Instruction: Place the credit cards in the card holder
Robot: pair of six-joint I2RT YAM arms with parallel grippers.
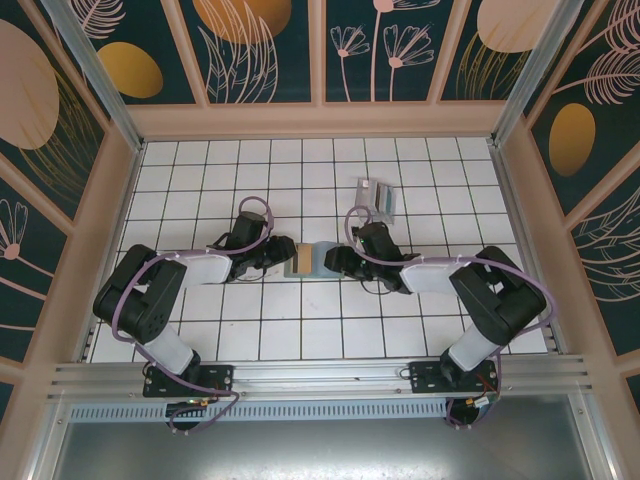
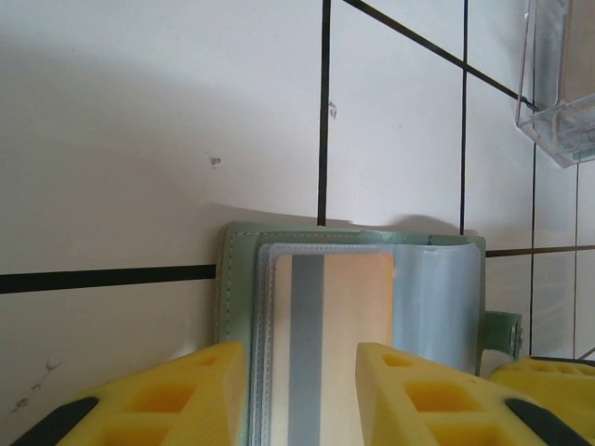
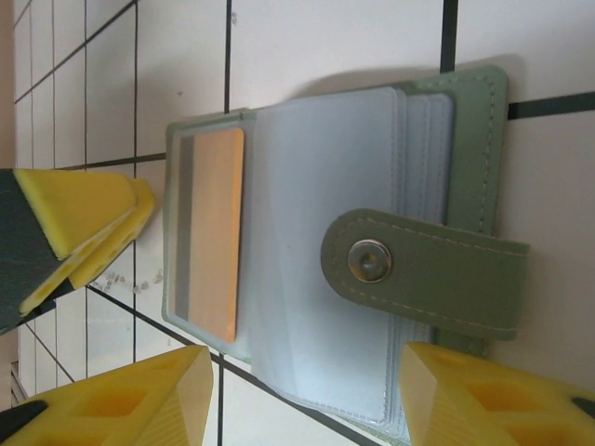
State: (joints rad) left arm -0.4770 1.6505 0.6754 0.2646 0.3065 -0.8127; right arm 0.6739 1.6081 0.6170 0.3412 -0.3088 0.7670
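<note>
- Top external view: the card holder (image 1: 310, 260) lies open on the tiled worktop (image 1: 300, 330), mid-floor. The left gripper (image 1: 283, 258) is at its 9 o'clock edge and the right gripper (image 1: 333, 262) at its 3 o'clock edge.
- The other credit cards (image 1: 380, 200) lie in a clear plastic box at 1 o'clock from the holder, well apart.
- Left wrist: a gold-brown card (image 2: 358, 353) sits inside a clear sleeve of the holder. The left gripper's jaws are released, standing apart over the page on either side of that card. I cannot tell whether they press on it.
- Right wrist: the right gripper (image 3: 307, 372) is released, its jaws wide over the holder's near edge. The snap strap (image 3: 428, 274) lies across the clear sleeves.
</note>
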